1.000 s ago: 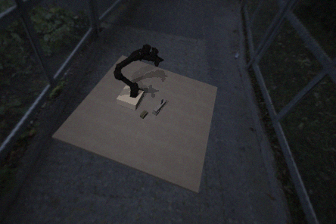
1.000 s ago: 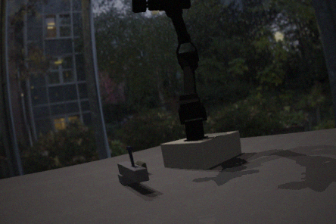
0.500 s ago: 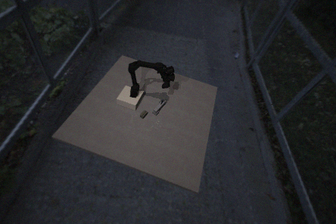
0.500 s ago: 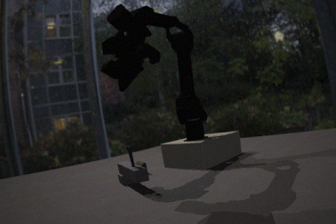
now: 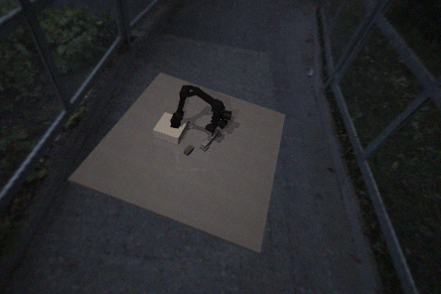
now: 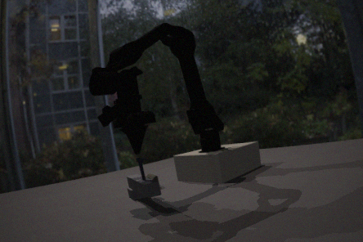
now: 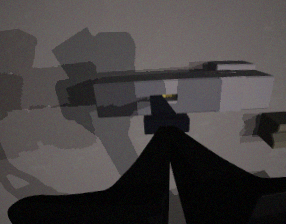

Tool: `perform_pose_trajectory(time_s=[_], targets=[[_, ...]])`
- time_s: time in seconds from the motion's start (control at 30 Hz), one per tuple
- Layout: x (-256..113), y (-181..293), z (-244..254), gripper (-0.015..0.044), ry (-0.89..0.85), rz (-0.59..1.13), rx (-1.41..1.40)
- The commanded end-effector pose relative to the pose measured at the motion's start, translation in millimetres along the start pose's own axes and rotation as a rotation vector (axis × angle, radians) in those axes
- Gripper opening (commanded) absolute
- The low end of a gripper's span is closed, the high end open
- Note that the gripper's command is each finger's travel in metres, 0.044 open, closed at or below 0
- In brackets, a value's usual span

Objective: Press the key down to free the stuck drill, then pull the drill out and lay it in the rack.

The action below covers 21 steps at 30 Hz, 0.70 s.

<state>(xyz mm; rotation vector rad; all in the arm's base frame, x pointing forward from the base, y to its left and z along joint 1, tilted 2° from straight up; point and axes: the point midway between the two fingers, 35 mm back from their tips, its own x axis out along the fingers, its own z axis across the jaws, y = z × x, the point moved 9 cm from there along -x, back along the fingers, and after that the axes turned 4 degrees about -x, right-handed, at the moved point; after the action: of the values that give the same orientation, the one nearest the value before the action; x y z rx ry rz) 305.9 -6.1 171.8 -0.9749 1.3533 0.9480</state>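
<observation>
My gripper [image 5: 212,129] [image 6: 138,155] [image 7: 166,132] is shut and empty, pointing down. Its fingertips are right at the wide top of a dark blue upright piece [image 6: 141,170] [image 7: 166,123]. I cannot tell if they touch it, nor if this piece is the drill or the key. It stands in a long grey block [image 5: 204,147] [image 6: 144,189] [image 7: 198,95], with a small yellow spot beside it. A small light part [image 7: 234,66] shows behind the block's right half. A small olive block [image 5: 189,150] [image 6: 153,177] [image 7: 282,131], possibly the rack, lies beside the grey block.
The arm stands on a pale box [image 5: 167,133] [image 6: 239,159]. The box and both blocks are on a brown board [image 5: 149,176]. The arm's shadows fall across the grey block and the board. The scene is dim.
</observation>
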Motion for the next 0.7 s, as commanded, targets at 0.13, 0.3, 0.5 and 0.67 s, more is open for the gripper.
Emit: perform_pose_trajectory(time_s=[0.13, 0.3, 0.5, 0.67], targets=[[10, 0, -1, 0.0, -0.004, 0.012, 0.016], [15, 3, -2, 0.0, -0.004, 0.012, 0.016], [16, 5, -2, 0.0, -0.004, 0.013, 0.016], [15, 8, -1, 0.0, -0.004, 0.013, 0.016]])
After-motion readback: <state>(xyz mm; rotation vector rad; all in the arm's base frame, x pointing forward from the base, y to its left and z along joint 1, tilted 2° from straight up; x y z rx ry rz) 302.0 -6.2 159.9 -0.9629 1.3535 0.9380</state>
